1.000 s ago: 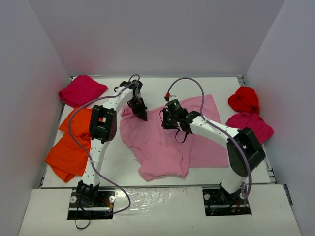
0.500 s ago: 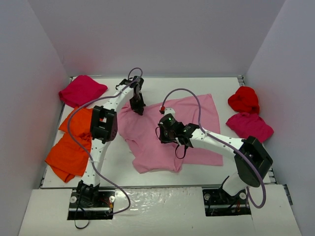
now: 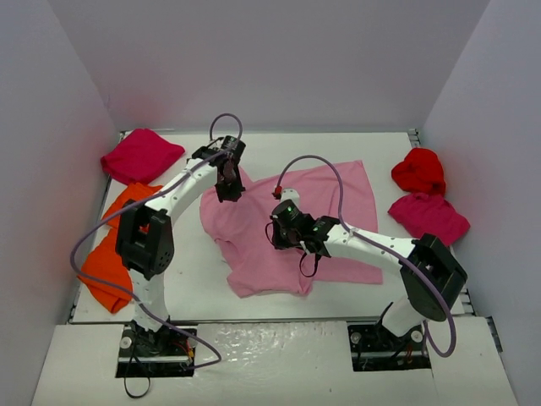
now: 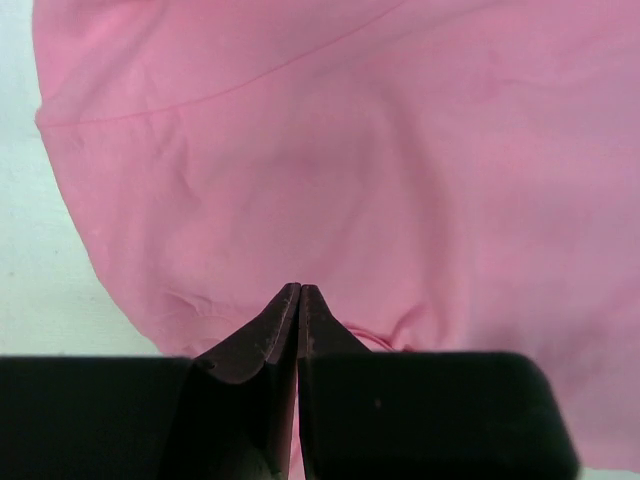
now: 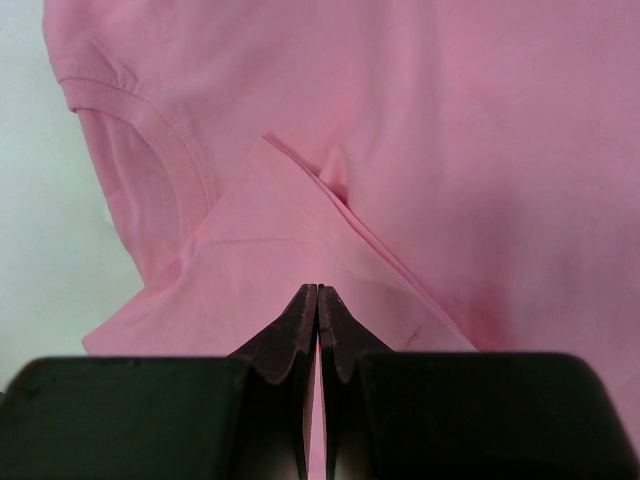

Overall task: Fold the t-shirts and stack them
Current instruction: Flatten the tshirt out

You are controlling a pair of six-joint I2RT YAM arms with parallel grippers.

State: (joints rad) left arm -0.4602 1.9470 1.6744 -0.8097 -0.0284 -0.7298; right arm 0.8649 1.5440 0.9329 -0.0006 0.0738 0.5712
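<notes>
Since a second ago the pink shirt (image 3: 254, 249) has barely shifted, its near edge drawn only slightly away from the front of the table (image 3: 355, 145). It lies mid-table, partly doubled over itself. The left gripper (image 3: 226, 193) is closed, pinching the shirt's far left edge; the right gripper (image 3: 279, 238) is clamped on a raised fold near its middle. Orange shirts (image 3: 106, 266) lie at the left, a crimson shirt (image 3: 139, 155) far left, a red shirt (image 3: 418, 171) and a second crimson shirt (image 3: 429, 216) at the right

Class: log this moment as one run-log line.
left end effector: shut on pink shirt | right end effector: shut on pink shirt, raised fold | pink shirt: spread mid-table, rumpled | stack: none yet
</notes>
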